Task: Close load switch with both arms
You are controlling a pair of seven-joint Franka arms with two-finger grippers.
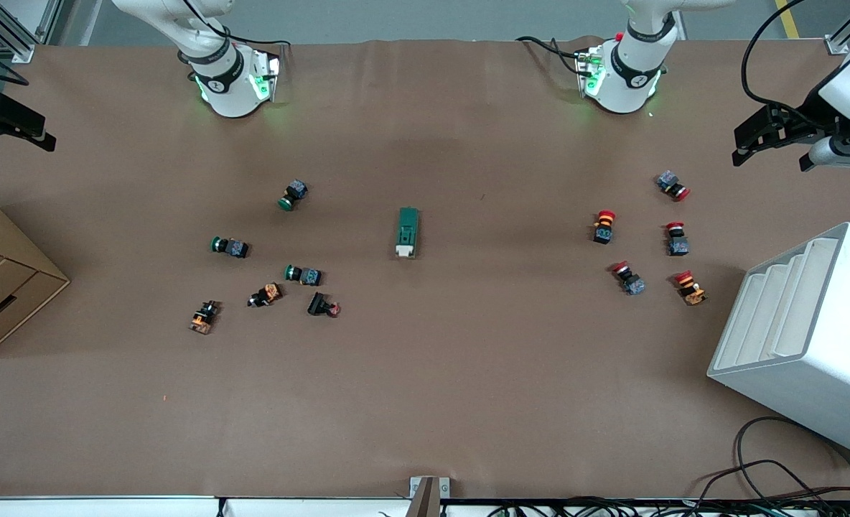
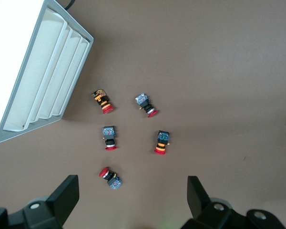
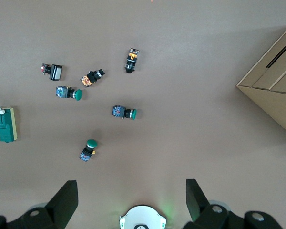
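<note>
The load switch [image 1: 407, 232] lay untouched mid-table [image 1: 425, 402], cream slider nearest the front camera, between the green and red push-button clusters. My left hand [image 1: 769, 140] hung released over its table end; my right hand [image 1: 10, 123] likewise released.

Brown table [image 1: 425, 402], load switch [image 1: 407, 232], push buttons [image 1: 303, 275]

Matt brown table cover [image 1: 425, 373] — green plastic load switch [image 1: 407, 231], cardboard box [image 1: 1, 287], smooth white rack [image 1: 820, 373]
</note>
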